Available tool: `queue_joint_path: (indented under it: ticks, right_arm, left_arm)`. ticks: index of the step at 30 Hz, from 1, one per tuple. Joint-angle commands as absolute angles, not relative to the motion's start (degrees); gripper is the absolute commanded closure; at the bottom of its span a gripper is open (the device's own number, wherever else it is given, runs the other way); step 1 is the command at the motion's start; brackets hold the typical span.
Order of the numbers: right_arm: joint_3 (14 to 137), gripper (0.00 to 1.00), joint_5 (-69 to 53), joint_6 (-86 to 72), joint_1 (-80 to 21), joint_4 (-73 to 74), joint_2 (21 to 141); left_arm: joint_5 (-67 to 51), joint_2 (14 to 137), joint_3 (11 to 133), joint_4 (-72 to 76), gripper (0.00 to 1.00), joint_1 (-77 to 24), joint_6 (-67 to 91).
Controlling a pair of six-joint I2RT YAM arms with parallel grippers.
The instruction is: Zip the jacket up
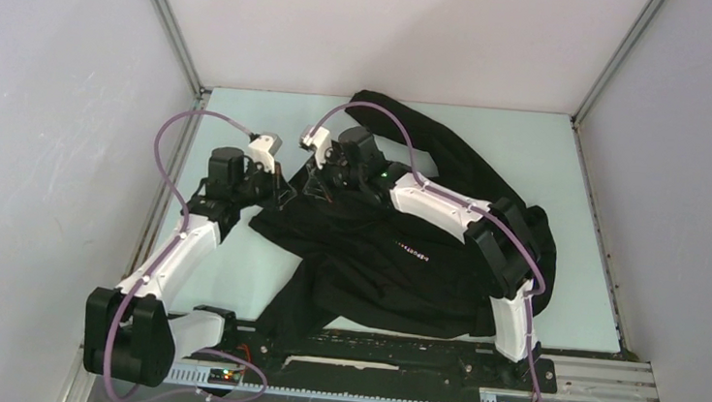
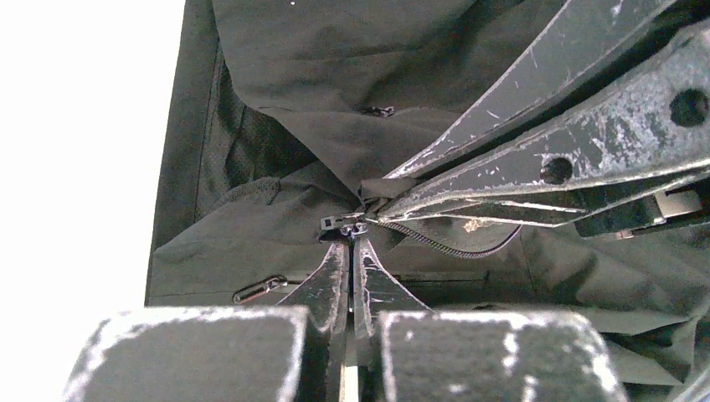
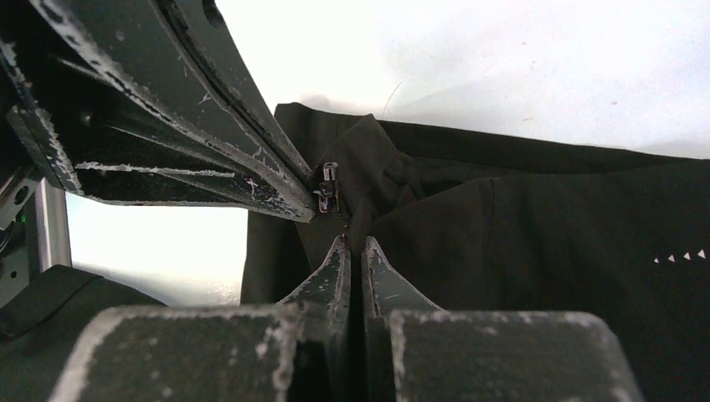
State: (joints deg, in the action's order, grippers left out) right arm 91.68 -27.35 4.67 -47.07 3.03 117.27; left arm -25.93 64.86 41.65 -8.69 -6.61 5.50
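Closest to the left wrist camera, the left gripper (image 2: 353,239) had its jaws pressed nearly together, their tips pinching the zipper slider (image 2: 345,224) at the front edge of the jacket (image 2: 276,209). In the right wrist view the right gripper (image 3: 352,243) likewise had its jaws all but closed, nipping the black fabric along the zip line just below that slider. The two sets of tips sat just beside each other. A short run of zipper teeth (image 2: 452,247) curved away from the slider.

The jacket lay crumpled over the middle and right of the tabletop (image 1: 238,278), one sleeve reaching toward the far edge and its other end bunched at the near edge. Its chest carried a short line of pale lettering (image 1: 413,251), too small to read.

The left arm (image 1: 188,245) stretched along the left edge and bent rightward. The right arm (image 1: 430,203) rose from the near-right corner, elbowed over the jacket and reached left toward the far middle.
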Motion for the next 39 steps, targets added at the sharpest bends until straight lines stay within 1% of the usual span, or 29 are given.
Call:
queue_joint_path:
  ticks: [1,10,28,39]
  right_arm:
    - [92.7,1.00,-25.5,6.1,-46.8,2.1,112.2]
    - [89.4,1.00,-29.0,5.2,-46.0,-2.1,109.7]
    - [95.6,1.00,-30.9,7.3,-47.5,2.9,114.1]
    - [97.7,1.00,-28.5,9.1,-47.9,6.1,115.7]
  left_arm:
    - [-24.4,62.4,41.0,-9.3,1.00,-7.9,2.2]
    - [-23.7,61.9,40.9,-9.3,1.00,-8.3,1.1]
    - [-24.4,61.4,40.8,-9.2,1.00,-8.4,1.1]
    - [-24.7,61.5,40.9,-9.3,1.00,-8.4,1.1]
